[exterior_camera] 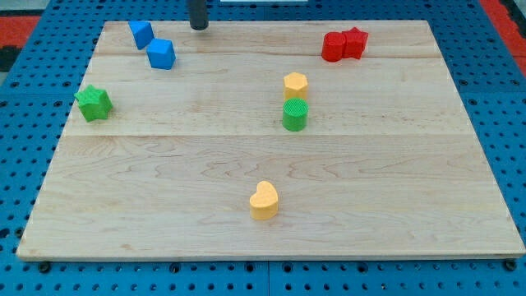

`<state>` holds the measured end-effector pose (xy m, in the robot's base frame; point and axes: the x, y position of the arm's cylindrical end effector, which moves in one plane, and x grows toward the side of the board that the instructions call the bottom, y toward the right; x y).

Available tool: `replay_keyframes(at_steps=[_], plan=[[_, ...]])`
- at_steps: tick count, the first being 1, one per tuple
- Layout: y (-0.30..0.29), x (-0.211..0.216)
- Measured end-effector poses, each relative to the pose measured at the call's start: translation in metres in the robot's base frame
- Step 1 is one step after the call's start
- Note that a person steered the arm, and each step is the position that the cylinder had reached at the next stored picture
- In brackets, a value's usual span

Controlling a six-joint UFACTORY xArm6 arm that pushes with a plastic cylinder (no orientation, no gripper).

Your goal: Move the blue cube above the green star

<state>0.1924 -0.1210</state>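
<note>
Scanning for print first: no brand, label or writing can be read on any block or on the table [164, 205], a pale wooden board lying on a blue pegboard [16, 131]. No fingers on this rig, so nothing is clenched or grasped; the arm ends in a dark rod, and my tip [199, 28] rests at the table's top edge, touching no block. Blue cube [162, 54] sits near the view's top left, just below and to the left of my tip, apart from it. A second blue block [141, 34], shape unclear, lies just up-left of the cube, close to it; contact cannot be judged. Green star [94, 103] is at the left edge, below and to the left of the blue cube, well apart from it. Yellow block [296, 84], roughly hexagonal, stands just above the green cylinder [295, 115] near centre, nearly touching. Yellow heart [264, 201] lies lower centre. Two red blocks [343, 44] are pressed together top right.
</note>
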Motion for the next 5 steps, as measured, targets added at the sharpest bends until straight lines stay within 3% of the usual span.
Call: replay_keyframes(at_steps=[1,2,3,4,5], plan=[[-0.046,0.007],[-0.066,0.047],[-0.073,0.055],[-0.019,0.035],[-0.021,0.084]])
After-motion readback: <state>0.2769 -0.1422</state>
